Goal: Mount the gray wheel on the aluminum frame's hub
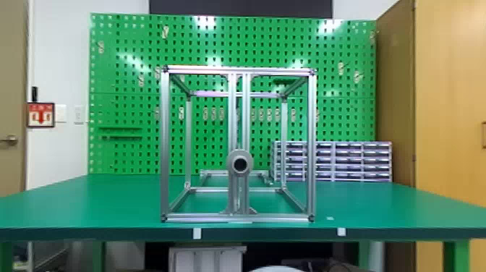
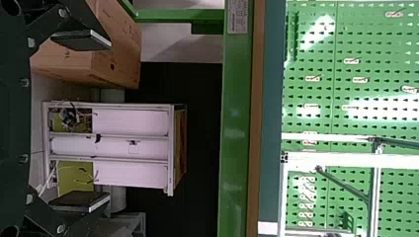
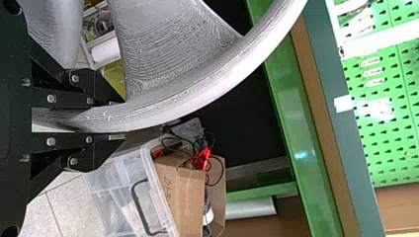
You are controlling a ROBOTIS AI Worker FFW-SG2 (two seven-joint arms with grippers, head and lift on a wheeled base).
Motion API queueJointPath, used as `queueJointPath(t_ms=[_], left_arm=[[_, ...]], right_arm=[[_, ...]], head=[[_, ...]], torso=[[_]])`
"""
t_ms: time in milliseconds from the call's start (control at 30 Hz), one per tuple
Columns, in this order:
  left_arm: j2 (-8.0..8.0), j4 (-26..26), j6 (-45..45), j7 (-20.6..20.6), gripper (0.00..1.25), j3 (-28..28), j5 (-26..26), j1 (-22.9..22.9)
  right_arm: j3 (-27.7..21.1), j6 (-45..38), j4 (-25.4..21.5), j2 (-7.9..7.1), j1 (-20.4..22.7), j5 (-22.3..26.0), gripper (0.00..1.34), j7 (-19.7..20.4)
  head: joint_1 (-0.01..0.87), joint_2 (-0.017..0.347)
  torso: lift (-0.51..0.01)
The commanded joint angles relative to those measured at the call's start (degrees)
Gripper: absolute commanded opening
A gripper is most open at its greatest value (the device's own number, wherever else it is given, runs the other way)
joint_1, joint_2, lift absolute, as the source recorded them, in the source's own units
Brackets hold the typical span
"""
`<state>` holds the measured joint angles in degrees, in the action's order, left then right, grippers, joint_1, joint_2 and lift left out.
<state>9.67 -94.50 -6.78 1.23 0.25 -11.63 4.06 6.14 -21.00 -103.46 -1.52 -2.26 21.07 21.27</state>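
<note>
The aluminum frame (image 1: 165,144) stands upright on the green table. Its hub (image 1: 240,164), a grey round flange with a dark centre, faces forward low on the middle posts, bare of any wheel. In the right wrist view, my right gripper (image 3: 113,120) is shut on the rim of the gray wheel (image 3: 197,91), whose broad spokes curve away from the fingers, off the table's front side. In the left wrist view, my left gripper (image 2: 81,121) is open with nothing between its fingers, and part of the frame (image 2: 336,159) stands beyond the table edge.
The table (image 1: 90,202) has a green pegboard (image 1: 123,90) and a drawer rack (image 1: 350,159) behind it. A pale curved edge shows at the head view's bottom. Below the tabletop are a cardboard box (image 2: 113,54), a white cabinet (image 2: 131,123) and a clear bin (image 3: 116,197).
</note>
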Motion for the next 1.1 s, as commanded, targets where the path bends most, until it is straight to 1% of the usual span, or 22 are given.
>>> queueJointPath(t_ms=[0,800,1067], left_arm=[[0.00,0.10,0.89,-0.09,1.05,-0.07,0.03,-0.28],[0.00,-0.16,2.38,0.61,1.05,-1.39,0.46,-0.37],[0.00,-1.13,2.30,0.61,1.05,-1.48,0.46,-0.37]], right_arm=[[0.54,0.70,0.63,-0.33,-0.03,0.02,0.22,0.00],[0.27,-0.53,1.06,-0.24,-0.20,-0.86,0.22,0.00],[0.10,-2.29,0.01,-0.24,-0.64,-0.77,0.22,0.00]], head=[[-0.005,0.006],[-0.005,0.006],[-0.005,0.006]], torso=[[-0.499],[-0.499],[-0.499]])
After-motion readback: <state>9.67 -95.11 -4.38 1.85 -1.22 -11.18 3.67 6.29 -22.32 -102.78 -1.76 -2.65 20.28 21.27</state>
